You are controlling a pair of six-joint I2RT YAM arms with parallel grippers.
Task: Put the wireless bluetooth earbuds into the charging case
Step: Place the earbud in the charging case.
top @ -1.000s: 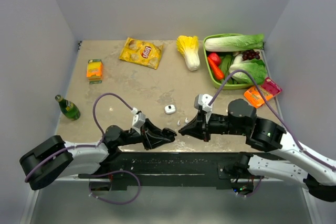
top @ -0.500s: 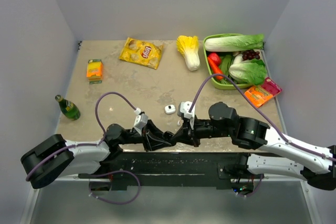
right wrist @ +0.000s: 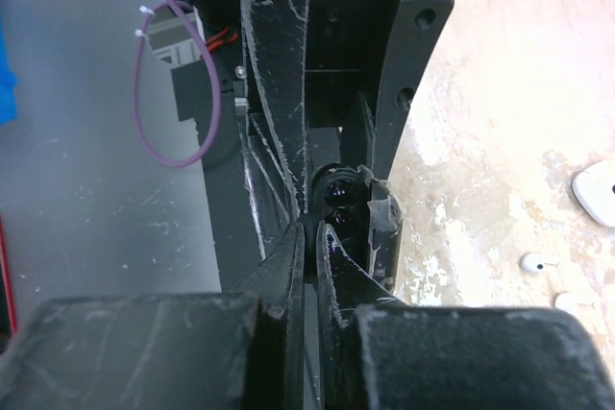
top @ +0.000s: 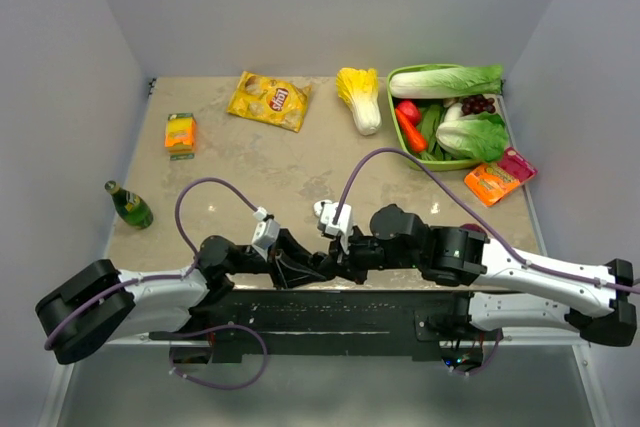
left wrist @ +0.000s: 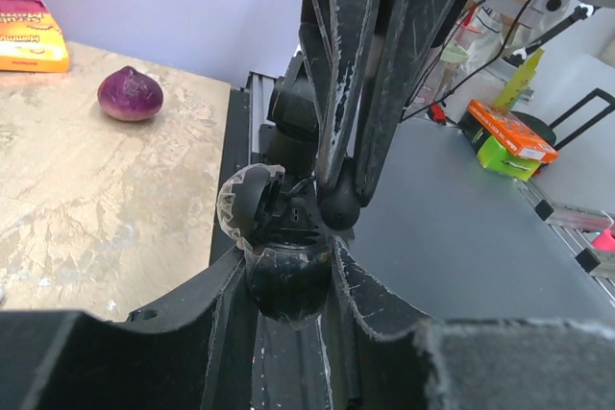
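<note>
Crowding black case (left wrist: 283,280), right jaws, bud (right wrist: 535,262) nearby

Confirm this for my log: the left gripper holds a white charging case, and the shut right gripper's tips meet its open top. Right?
Not quite. The charging case in the left gripper is black, not white; the left wrist view shows it. The shut right gripper does meet its open top.

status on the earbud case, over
left gripper clamped on open black case. right gripper shut, tips at its mouth. white bud loose on table, clear of both.
</note>
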